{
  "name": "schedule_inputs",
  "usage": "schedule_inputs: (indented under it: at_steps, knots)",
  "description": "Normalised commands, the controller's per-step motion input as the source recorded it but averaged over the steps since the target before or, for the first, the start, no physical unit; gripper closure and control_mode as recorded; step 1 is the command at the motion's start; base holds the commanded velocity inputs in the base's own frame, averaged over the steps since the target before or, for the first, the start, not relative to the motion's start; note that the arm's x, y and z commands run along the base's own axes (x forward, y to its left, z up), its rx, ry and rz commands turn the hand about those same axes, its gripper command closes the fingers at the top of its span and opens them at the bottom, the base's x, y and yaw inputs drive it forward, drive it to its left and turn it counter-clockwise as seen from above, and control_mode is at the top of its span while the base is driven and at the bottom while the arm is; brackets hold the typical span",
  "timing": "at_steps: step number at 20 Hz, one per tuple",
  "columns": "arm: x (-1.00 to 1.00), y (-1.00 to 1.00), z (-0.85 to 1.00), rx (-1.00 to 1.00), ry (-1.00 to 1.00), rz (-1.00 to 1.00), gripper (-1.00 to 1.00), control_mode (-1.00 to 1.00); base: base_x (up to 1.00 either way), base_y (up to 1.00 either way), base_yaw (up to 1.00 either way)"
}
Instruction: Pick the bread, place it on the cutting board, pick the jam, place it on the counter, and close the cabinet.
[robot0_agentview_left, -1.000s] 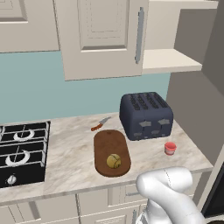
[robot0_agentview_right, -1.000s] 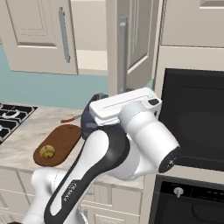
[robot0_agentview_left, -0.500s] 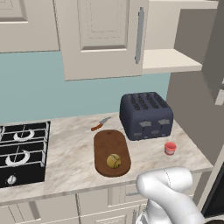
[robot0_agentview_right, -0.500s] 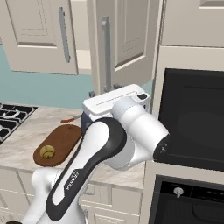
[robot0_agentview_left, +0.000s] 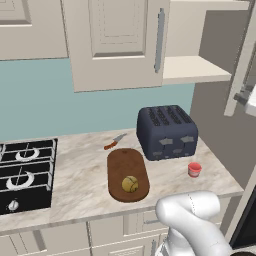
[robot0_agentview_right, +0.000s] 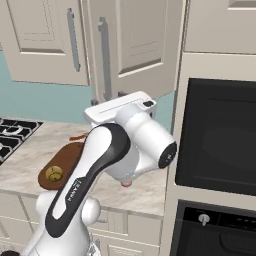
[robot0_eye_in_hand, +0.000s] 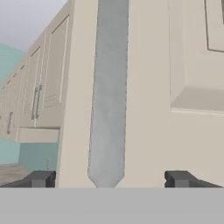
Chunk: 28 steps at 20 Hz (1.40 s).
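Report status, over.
Tool open, straddling the cabinet door handle. Bread on cutting board, jam on counter. Nothing blocking.

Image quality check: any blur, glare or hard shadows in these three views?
Left base view: flat, even light, no glare, only a faint shadow under the toaster; bread and jam sharp. Right base view: crisp, with soft highlights on the arm shell. Hand view: close cabinet door handle looks soft and smeared, far cupboards hazy.

Glossy white rounded arm (robot0_agentview_right: 100, 165) with dark joint bands and small lettering.
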Motion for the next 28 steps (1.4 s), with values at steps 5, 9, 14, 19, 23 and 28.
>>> schedule_inputs:
  at_steps: [5, 9, 14, 19, 23, 28]
  knots:
    - [0.39, 0.24, 0.00, 0.00, 0.00, 0.00, -1.00, -1.00, 0.00, 0.00, 0.00]
    - [0.42, 0.19, 0.00, 0.00, 0.00, 0.00, -1.00, -1.00, 0.00, 0.00, 0.00]
    - [0.45, 0.16, 0.00, 0.00, 0.00, 0.00, -1.00, -1.00, 0.00, 0.00, 0.00]
    - [0.44, 0.10, 0.00, 0.00, 0.00, 0.00, -1.00, -1.00, 0.00, 0.00, 0.00]
    - [0.41, 0.07, 0.00, 0.00, 0.00, 0.00, -1.00, -1.00, 0.00, 0.00, 0.00]
    - [0.37, 0.10, 0.00, 0.00, 0.00, 0.00, -1.00, -1.00, 0.00, 0.00, 0.00]
